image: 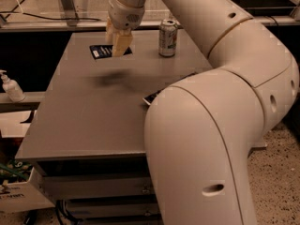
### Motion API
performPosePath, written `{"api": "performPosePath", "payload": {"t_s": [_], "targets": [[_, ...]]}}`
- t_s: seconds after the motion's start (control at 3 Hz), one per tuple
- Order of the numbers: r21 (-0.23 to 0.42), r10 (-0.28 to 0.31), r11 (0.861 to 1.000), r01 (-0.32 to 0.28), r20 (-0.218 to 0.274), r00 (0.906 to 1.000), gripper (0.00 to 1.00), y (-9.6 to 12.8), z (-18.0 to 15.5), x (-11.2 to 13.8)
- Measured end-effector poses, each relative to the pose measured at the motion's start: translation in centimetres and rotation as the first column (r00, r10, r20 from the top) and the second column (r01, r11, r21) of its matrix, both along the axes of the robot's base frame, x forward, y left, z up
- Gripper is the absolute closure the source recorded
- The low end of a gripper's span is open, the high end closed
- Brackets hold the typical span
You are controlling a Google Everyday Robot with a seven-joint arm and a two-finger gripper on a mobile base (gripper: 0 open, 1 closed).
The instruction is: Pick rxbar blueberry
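The rxbar blueberry (100, 51) is a small flat dark navy wrapper with a white text patch, at the far left part of the grey table (84, 125). My gripper (118, 49) reaches down from above with its tan fingers (122, 42) shut on the bar's right end. The bar hangs level a little above the table, and its shadow lies on the surface nearer to me. My large white arm fills the right side of the view and hides that part of the table.
A silver drink can (168, 37) stands upright at the far edge, right of the gripper. The edge of a dark flat package (153, 97) peeks out from behind my arm. A white pump bottle (9, 86) stands on a ledge at the left, and a box (18, 196) sits on the floor.
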State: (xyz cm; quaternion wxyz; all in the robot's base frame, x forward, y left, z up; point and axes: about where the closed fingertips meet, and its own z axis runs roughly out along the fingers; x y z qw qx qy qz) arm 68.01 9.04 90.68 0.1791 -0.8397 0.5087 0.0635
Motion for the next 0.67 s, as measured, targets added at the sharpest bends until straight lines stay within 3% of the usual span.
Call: {"api": "performPosePath", "payload": {"t_s": [0.33, 0.67], "targets": [[0.040, -0.004, 0.999, 0.005, -0.018, 0.9998, 1.00, -0.09, 0.37, -0.31], [0.040, -0.004, 0.999, 0.005, -0.018, 0.9998, 1.00, -0.09, 0.37, -0.31]]}}
